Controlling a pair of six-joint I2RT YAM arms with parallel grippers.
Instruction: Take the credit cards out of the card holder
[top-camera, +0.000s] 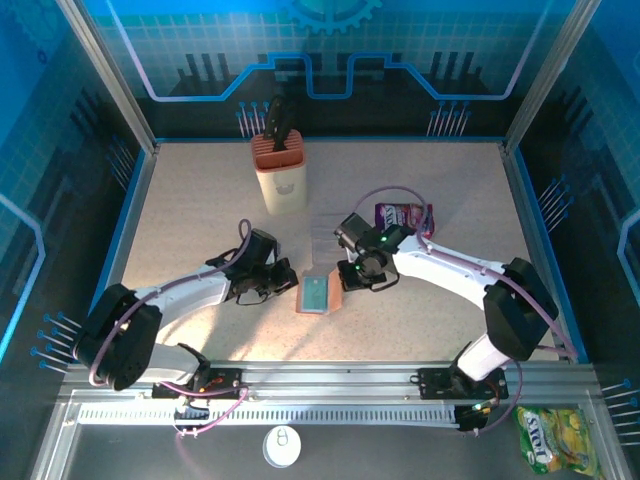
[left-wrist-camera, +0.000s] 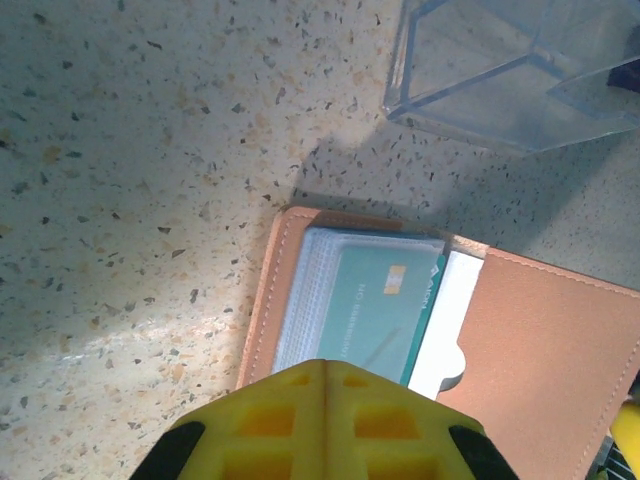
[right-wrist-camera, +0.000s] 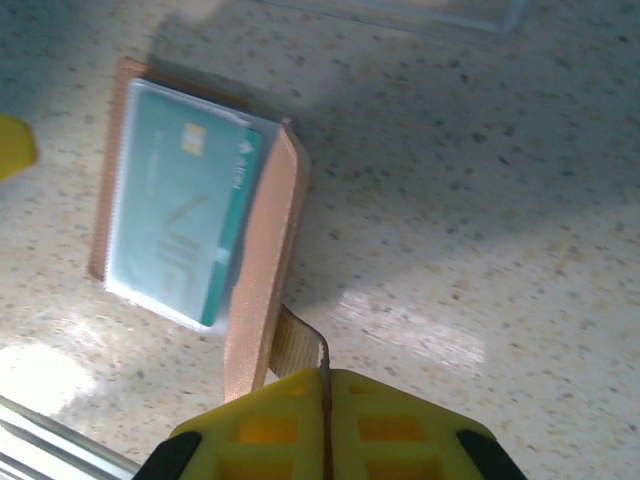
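The brown card holder (top-camera: 337, 290) lies open on the table between my two grippers. A teal credit card (left-wrist-camera: 375, 300) sits in its clear inner pocket, also seen as the teal card (right-wrist-camera: 180, 225) in the right wrist view. More cards behind it cannot be told apart. My left gripper (left-wrist-camera: 325, 365) is shut, its tips over the near edge of the card, with nothing showing between the pads. My right gripper (right-wrist-camera: 323, 372) is shut on the tan strap (right-wrist-camera: 298, 345) of the holder's flap (right-wrist-camera: 265, 270), which stands on edge. From above, the left gripper (top-camera: 288, 283) and right gripper (top-camera: 347, 282) flank the holder.
A clear plastic box (left-wrist-camera: 500, 70) stands just beyond the holder. A tan knife block (top-camera: 280, 170) is at the back. A purple snack packet (top-camera: 400, 215) lies behind the right arm. A yellow-green packet (top-camera: 555, 440) lies off the table's front right.
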